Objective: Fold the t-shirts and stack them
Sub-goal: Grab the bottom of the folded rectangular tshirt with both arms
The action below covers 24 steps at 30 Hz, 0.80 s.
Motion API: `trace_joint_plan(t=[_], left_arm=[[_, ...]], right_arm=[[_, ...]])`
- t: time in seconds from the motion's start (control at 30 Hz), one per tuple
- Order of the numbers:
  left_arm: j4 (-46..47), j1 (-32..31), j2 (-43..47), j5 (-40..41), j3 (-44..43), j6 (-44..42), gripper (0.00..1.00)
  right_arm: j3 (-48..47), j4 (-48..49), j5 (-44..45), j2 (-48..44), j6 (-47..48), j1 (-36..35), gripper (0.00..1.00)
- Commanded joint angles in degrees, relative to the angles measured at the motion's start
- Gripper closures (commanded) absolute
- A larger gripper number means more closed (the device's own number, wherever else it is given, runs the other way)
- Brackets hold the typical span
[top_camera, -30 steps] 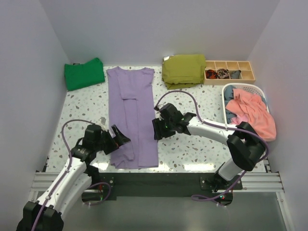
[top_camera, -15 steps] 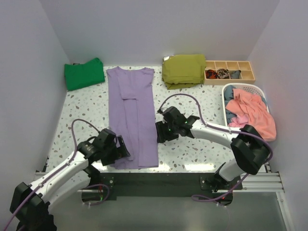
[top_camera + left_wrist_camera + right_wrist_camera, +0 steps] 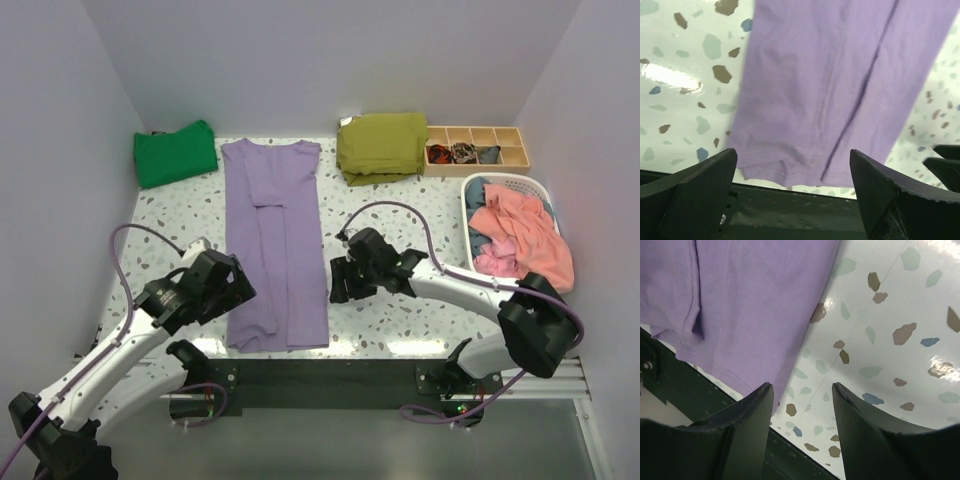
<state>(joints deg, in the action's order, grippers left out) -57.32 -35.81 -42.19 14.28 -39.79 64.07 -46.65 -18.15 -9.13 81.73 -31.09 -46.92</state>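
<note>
The lavender t-shirt (image 3: 275,250) lies flat as a long narrow strip, sleeves folded in, collar at the back and hem at the near table edge. It also shows in the left wrist view (image 3: 840,75) and the right wrist view (image 3: 750,295). A folded bright green t-shirt (image 3: 175,152) sits at the back left. My left gripper (image 3: 228,288) is open and empty, raised over the shirt's near left hem (image 3: 793,155). My right gripper (image 3: 338,285) is open and empty, just right of the shirt's lower right edge (image 3: 802,387).
A folded olive garment (image 3: 382,145) lies at the back centre. A wooden divided tray (image 3: 478,150) stands at the back right. A white basket (image 3: 540,188) with pink and blue cloths is on the right. A black rail (image 3: 330,380) runs along the near edge.
My left gripper has drawn back left and lifted off the shirt's near left corner. My right gripper has shifted slightly toward the near edge. The shirt has not moved.
</note>
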Motion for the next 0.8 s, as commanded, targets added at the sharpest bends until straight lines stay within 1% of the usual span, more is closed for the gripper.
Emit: trace_joint_plan(t=[0.0,0.03,0.1,0.17,0.27,0.37,0.47,0.53,0.6,0.67,0.77], left_arm=[[-2.5,-0.3,-4.3,1.9,2.0,0.4,0.0],[-0.4,-0.3,-5.4,-0.3,3.7,0.1,0.01],[1.2,-0.3,-5.9,-2.0,4.9,0.1,0.07],[2.0,-0.3,-5.3,-3.5,6.3,0.3,0.08],[1.8,-0.3,-5.0,-5.4,8.7,0.5,0.02],[2.0,-0.4,-5.2,-5.9,8.8,-0.1,0.02],[2.4,-0.4,-6.4,-6.2,8.5,-0.5,0.01],[4.7,-0.4,-8.9,-8.1,9.4,-1.6,0.01],[4.1,-0.4,-12.1,-7.8,7.6,-2.8,0.01],[5.0,-0.4,-13.1,-7.9,8.1,-3.1,0.01],[8.2,-0.3,-13.3,-10.9,10.3,-2.8,0.02]], right_arm=[[4.5,5.7,-6.3,-2.6,-7.0,-0.1,0.45],[5.3,6.5,-7.0,-2.5,-7.7,-0.1,0.45],[6.8,8.0,-9.5,-2.3,-9.2,-0.2,0.45],[8.1,9.0,-11.5,-2.0,-10.2,-0.2,0.46],[8.9,8.6,-12.2,-2.5,-10.7,-0.5,0.46],[9.7,7.8,-10.8,-3.1,-11.9,-1.1,0.45],[9.2,7.3,-9.5,-2.4,-13.2,-3.2,0.45],[8.3,8.0,-8.7,-0.4,-14.3,-6.1,0.46],[7.6,8.6,-7.7,1.1,-15.1,-8.5,0.46],[7.1,8.8,-6.6,1.5,-15.4,-9.2,0.46],[6.8,9.3,-7.5,2.9,-15.8,-9.6,0.46]])
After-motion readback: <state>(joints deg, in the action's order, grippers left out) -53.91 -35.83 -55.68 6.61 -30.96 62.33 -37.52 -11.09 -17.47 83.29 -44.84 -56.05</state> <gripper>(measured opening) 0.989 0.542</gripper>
